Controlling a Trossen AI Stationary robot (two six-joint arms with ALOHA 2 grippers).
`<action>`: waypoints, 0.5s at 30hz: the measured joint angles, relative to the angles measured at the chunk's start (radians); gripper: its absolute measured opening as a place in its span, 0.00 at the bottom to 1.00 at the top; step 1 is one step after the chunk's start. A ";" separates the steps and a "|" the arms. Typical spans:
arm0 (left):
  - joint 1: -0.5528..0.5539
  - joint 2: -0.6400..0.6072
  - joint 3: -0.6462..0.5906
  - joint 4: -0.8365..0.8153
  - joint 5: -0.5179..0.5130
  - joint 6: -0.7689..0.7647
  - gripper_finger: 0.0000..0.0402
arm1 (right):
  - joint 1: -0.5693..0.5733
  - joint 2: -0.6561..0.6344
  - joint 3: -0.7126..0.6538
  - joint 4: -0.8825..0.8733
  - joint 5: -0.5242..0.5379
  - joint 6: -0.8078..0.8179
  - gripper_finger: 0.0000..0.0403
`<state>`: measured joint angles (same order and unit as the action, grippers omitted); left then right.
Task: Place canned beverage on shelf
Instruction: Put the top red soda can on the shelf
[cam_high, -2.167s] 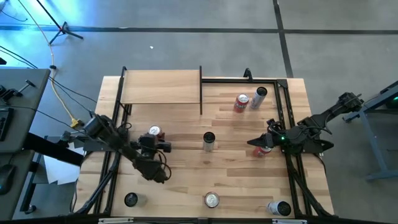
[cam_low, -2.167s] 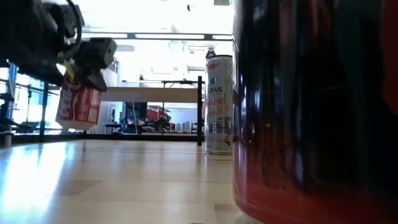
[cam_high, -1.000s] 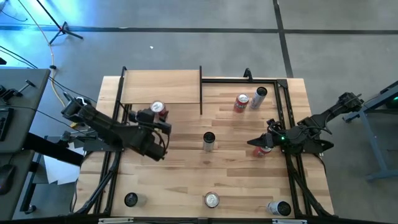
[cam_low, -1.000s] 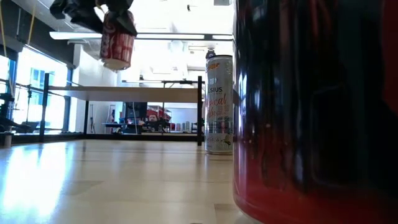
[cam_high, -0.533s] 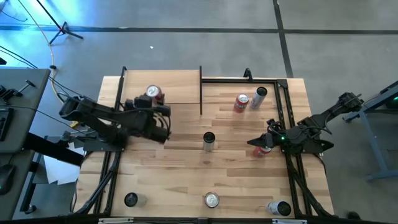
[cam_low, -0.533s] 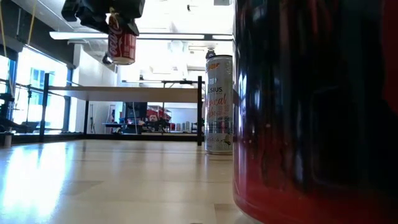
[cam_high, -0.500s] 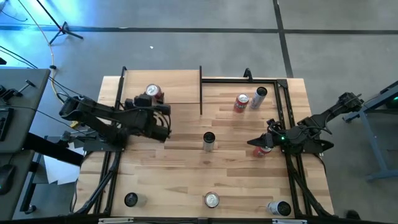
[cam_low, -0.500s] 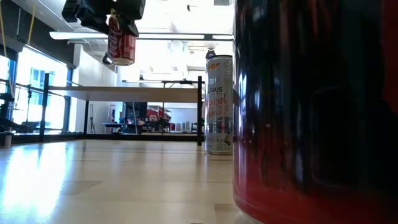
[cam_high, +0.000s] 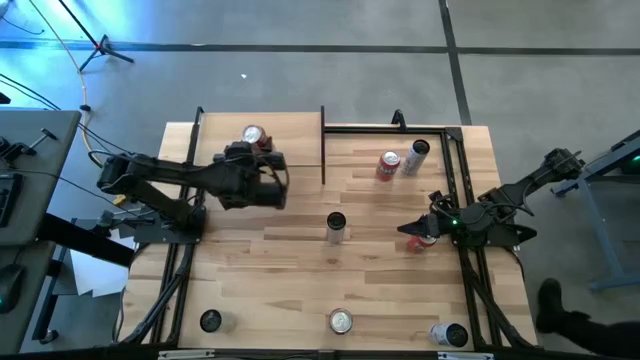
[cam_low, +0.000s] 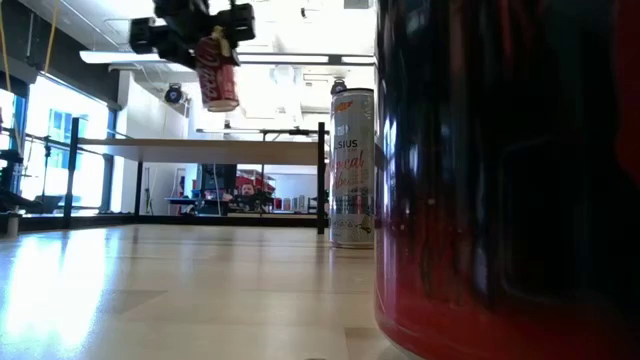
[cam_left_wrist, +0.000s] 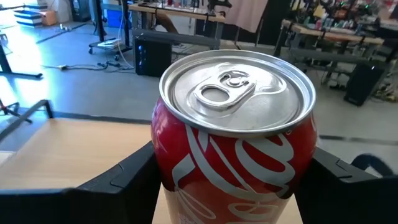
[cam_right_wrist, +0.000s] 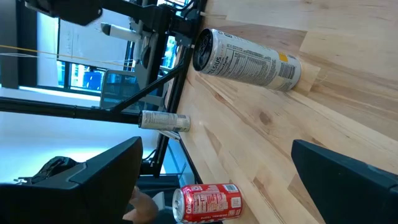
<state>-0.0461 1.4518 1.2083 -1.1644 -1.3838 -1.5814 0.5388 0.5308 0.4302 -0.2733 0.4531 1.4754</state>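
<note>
High view: the left gripper (cam_high: 252, 150) clamps the red can (cam_high: 252, 135) above the shelf (cam_high: 300, 140); the right gripper (cam_high: 422, 232), spread empty, waits well off it. Low view: the can hangs clear above the shelf, seemingly tilted. Left wrist view: fingers flank it. Lower it level, release only once seated.

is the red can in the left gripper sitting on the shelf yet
Not yet. The low view shows the red can held above the shelf by the left gripper.

The plank table (cam_high: 290, 270) carries 7 cans (cam_high: 335, 227).
</note>
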 joint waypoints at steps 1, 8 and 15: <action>0.006 0.005 0.000 0.055 -0.003 0.051 0.63 | 0.000 0.000 0.000 0.000 0.000 0.000 0.99; 0.044 0.043 0.000 0.418 -0.066 0.515 0.63 | 0.000 0.000 0.000 -0.003 0.000 0.000 0.99; 0.079 0.095 0.000 0.534 -0.122 0.619 0.63 | 0.000 0.000 0.000 -0.009 0.000 0.000 0.99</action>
<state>0.0331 1.5464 1.2087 -0.6304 -1.5057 -0.9621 0.5390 0.5308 0.4301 -0.2822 0.4532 1.4754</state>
